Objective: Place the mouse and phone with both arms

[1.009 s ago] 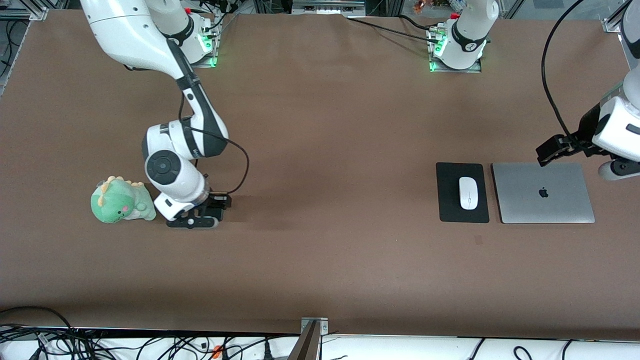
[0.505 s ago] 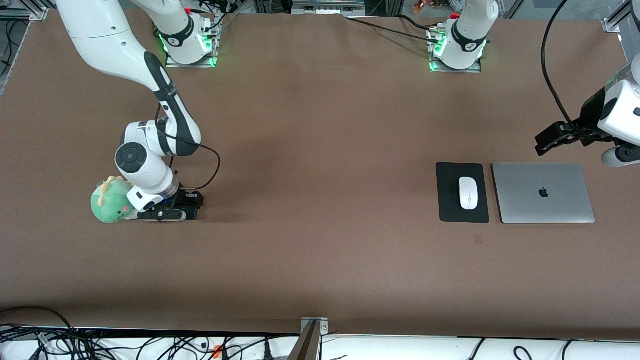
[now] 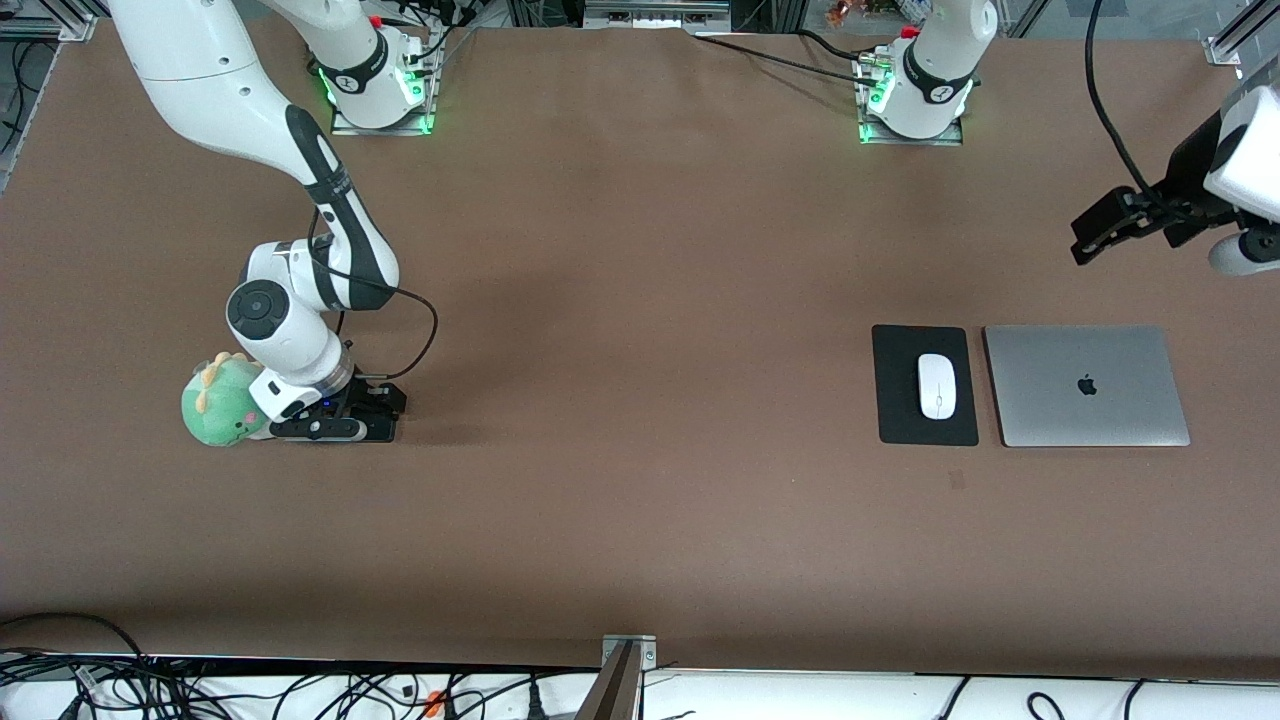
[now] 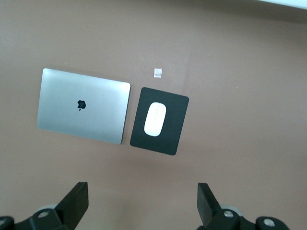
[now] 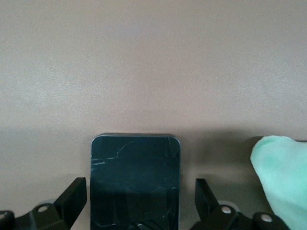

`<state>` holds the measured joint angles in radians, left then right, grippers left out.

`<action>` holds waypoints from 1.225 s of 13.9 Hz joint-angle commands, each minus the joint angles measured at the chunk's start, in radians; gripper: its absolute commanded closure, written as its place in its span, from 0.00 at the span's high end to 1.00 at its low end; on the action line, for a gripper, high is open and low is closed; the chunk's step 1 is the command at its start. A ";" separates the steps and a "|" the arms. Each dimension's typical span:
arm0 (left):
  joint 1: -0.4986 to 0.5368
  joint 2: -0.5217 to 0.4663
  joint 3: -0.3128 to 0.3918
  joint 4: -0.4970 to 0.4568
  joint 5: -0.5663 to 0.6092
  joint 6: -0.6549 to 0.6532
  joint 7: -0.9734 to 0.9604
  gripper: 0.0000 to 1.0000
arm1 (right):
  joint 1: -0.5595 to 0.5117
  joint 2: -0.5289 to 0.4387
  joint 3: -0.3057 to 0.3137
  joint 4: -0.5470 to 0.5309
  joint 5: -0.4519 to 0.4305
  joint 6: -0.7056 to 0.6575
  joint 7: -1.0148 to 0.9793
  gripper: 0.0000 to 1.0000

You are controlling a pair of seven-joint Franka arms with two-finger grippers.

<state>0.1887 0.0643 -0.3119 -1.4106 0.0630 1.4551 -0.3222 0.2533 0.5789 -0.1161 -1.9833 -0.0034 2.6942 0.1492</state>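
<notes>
- While the right hand (image 5: 139, 203) sits low beside the plush dinosaur (image 3: 215, 405), its spread fingers (image 5: 72, 199) flank the phone (image 5: 135, 181), apart from it.
- Left hand (image 4: 141, 203), fingers spread, hangs high above the worktop (image 3: 640, 400); the mouse (image 3: 937, 386) lies on the pad (image 3: 895, 400).

Both arms extended, both claws spread, nothing gripped.

Right arm (image 3: 250, 110) reaches from its base down toward the front camera, elbow bent, wrist pitched low at its own end of the counter (image 3: 640, 520); right claw (image 3: 335, 428) sits right down at counter level, fingers (image 5: 72, 199) wide apart. Left arm (image 3: 1240, 160) enters at its own end, wrist raised high; left claw (image 3: 1090, 238) hangs in the air over bare counter, pointing down, fingers (image 4: 76, 201) wide apart.
</notes>
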 commanded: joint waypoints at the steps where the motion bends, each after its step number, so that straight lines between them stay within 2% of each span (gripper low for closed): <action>1: -0.075 -0.058 0.082 -0.060 -0.026 -0.010 0.035 1.00 | -0.014 -0.030 0.016 -0.014 0.017 0.000 -0.029 1.00; 7: -0.212 -0.093 0.244 -0.106 -0.057 -0.009 0.080 1.00 | -0.016 -0.091 0.018 0.124 0.120 -0.291 -0.031 1.00; 12: -0.212 -0.101 0.240 -0.111 -0.061 -0.010 0.077 1.00 | -0.048 -0.178 0.007 0.288 0.187 -0.611 -0.146 1.00; 17: -0.210 -0.086 0.235 -0.110 -0.061 -0.006 0.078 1.00 | -0.055 -0.350 -0.063 0.304 0.171 -0.845 -0.157 1.00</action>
<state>-0.0146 -0.0081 -0.0865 -1.5034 0.0240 1.4442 -0.2659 0.2054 0.2967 -0.1644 -1.6692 0.1606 1.9327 0.0130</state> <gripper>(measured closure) 0.000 0.000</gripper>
